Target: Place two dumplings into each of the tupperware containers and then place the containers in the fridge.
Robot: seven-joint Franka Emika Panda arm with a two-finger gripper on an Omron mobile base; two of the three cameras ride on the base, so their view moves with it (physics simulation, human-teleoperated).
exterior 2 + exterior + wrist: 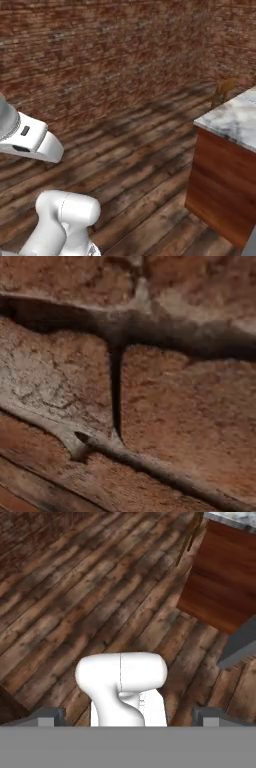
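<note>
The dumplings, the tupperware containers and the fridge are out of view. In the hand view my gripper [130, 717] points down at the wooden plank floor [75, 602]. Its fingertips [47, 716] stand far apart at the bottom corners with nothing between them, so it is open. White links of my arm [27, 137] show at the left of the right base view, above the floor.
A marble-topped counter with reddish wooden sides [222, 170] stands at the right, also seen as the counter [220, 587]. A brown chair-like object [225, 90] sits behind it. A brick wall [100, 50] runs along the back; the brick wall [175, 406] lies very close to the left base camera.
</note>
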